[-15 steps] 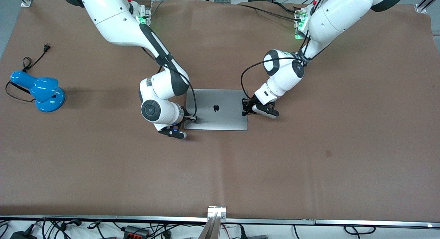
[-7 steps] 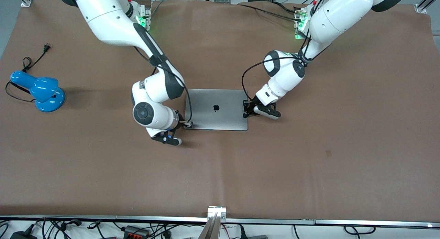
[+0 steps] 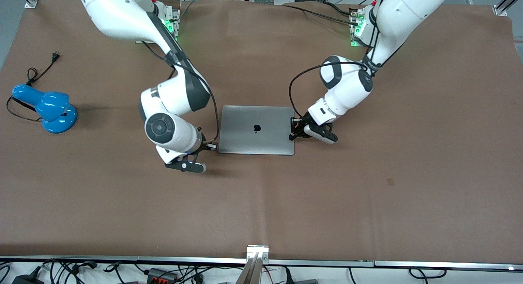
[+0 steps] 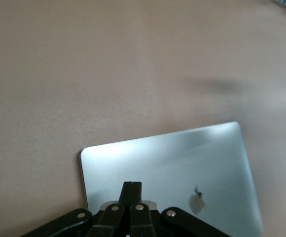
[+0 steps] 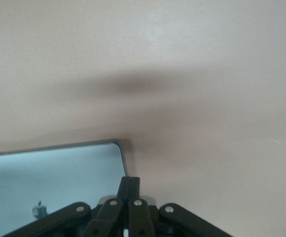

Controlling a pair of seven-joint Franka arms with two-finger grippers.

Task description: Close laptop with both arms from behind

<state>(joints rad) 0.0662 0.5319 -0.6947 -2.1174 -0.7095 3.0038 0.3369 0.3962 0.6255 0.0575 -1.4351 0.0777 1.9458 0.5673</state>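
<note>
Brown desk mat carries the laptop [image 3: 256, 130], lid flat, mid-desk; left gripper [image 3: 292, 130] and right gripper [image 3: 211, 146], fingers pressed together, flank its edges, lifted clear of it.

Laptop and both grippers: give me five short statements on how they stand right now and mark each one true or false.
1. The laptop lies shut, its lid with the logo facing up. True.
2. The left gripper has its fingers spread wide. False: the left wrist view shows its fingers pressed together.
3. The right gripper is at the laptop's edge toward the right arm's end of the table. True.
4. The blue desk lamp stands on the laptop's lid. False: it stands on the table, well apart, toward the right arm's end.
5. The right gripper holds a cable. False: its fingers are shut on nothing.
</note>
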